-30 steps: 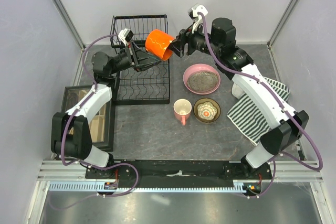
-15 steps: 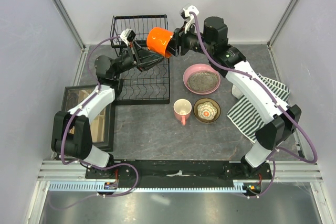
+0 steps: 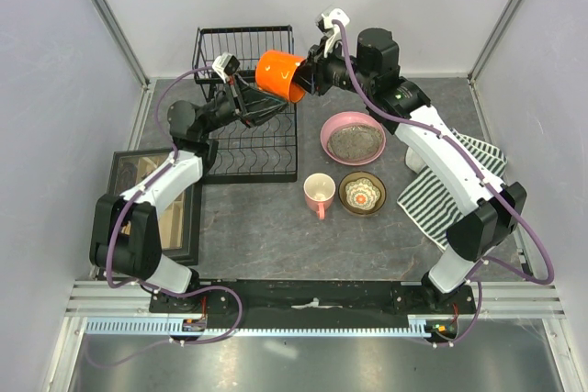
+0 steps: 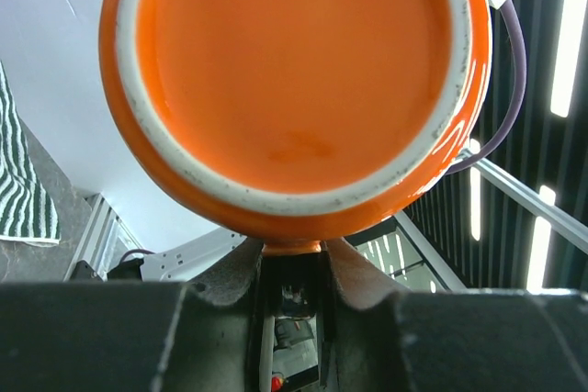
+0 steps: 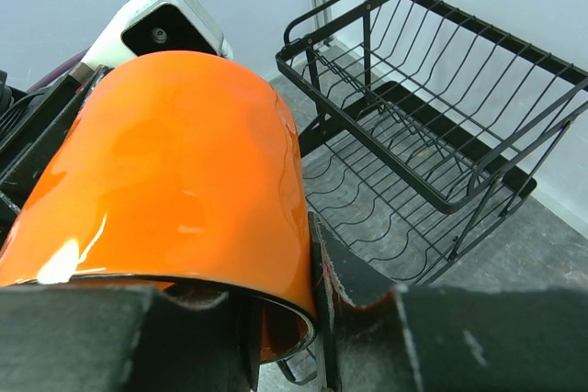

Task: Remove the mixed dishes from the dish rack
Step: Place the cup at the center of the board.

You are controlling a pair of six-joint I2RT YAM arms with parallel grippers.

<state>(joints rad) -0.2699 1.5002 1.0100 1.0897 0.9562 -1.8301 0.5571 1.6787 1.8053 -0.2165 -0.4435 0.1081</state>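
**Orange mug (image 3: 280,77) held between two arms above the dish rack (image 3: 248,149)**

The orange mug hangs in the air on its side near the far edge of the table (image 3: 248,227), over the right-hand side of the dish rack, which stands toward the far-left corner. Both arms reach in to it from opposite sides. The left gripper (image 3: 260,104) is stretched forward from the left, its forearm low over the rack. In its wrist view the fingers pinch a small orange projection at the mug's base end, probably the handle. The right gripper (image 3: 310,80) comes in from the right with the elbow raised high. Its fingers are clamped across the mug's wall at the rim, one inside and one outside. This looks like a handover with both claws grasping the mug.

The rack's slots appear bare. The pink shallow dish (image 3: 352,138), the pink mug (image 3: 319,192) and the tan-brown bowl (image 3: 347,188), with the small white patterned bowl (image 3: 363,193) nested inside it, sit on the middle of the table. The striped cloth (image 3: 450,190) lies toward the right edge. The next move likely calls for the left claw to release. The right arm would then carry the mug to open table near the other dishes, turn it upright and set it down.
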